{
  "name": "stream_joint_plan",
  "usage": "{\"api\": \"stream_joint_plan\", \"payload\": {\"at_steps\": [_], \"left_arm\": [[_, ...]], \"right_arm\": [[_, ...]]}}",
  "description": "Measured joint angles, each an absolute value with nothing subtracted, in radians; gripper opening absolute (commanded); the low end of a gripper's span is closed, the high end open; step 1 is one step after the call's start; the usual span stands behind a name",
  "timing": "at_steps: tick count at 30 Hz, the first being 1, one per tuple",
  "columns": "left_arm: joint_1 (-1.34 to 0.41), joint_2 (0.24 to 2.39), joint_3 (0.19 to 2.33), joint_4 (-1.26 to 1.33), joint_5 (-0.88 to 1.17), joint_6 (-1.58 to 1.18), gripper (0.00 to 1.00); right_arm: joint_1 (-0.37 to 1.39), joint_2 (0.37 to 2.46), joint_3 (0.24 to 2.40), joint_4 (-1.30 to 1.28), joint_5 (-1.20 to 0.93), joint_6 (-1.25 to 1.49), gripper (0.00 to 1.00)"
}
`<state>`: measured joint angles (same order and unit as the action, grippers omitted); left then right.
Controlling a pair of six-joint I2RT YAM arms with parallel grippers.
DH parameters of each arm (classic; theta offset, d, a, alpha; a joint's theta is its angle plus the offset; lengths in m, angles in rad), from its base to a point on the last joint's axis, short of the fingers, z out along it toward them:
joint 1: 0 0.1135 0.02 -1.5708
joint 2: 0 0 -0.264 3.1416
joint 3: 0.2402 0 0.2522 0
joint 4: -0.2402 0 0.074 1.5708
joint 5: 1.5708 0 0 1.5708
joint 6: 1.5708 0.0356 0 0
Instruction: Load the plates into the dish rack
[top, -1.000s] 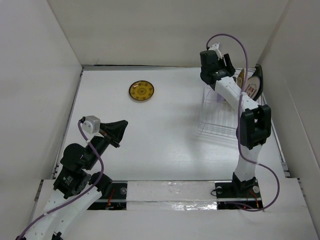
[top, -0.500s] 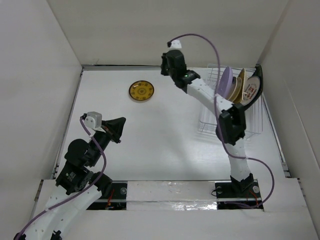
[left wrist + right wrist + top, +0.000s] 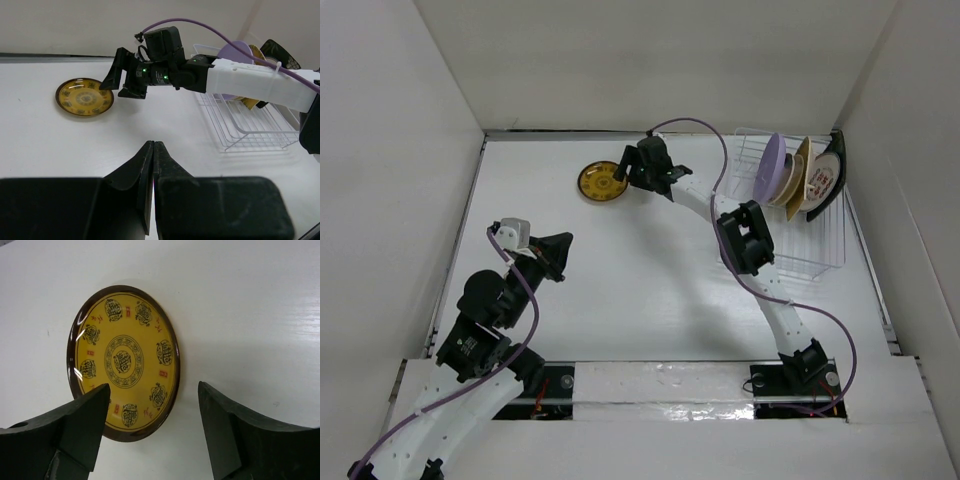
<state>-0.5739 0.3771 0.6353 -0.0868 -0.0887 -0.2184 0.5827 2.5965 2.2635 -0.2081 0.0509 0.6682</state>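
Beside the patterned plate, right jaws agape; dish rack well apart.

Your lone plate lies flat on the table, far left of centre. The dish rack is far right, with the other plates standing in its rear.

The yellow plate bears a brown rim and dark round emblems; the dish rack is white.

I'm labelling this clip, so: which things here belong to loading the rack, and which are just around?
Job: patterned plate on the table; dish rack; lavender plate, yellow plate and red-lettered plate standing in it; open right gripper.
Around: shut left gripper; purple cables; white walls.
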Motion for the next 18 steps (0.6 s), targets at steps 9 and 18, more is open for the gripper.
{"api": "stream_joint_plan", "payload": {"at_steps": [9, 18], "left_arm": [[-0.574, 0.363, 0.635, -0.087, -0.092, -0.218, 0.00], [-0.574, 0.310, 0.635, -0.086, -0.090, -0.218, 0.00]], "right_arm": [[0.564, 2.642, 2.241, -0.126, -0.049, 0.833, 0.32], [0.598, 2.610, 2.103, 0.009, -0.038, 0.920, 0.00]]}}
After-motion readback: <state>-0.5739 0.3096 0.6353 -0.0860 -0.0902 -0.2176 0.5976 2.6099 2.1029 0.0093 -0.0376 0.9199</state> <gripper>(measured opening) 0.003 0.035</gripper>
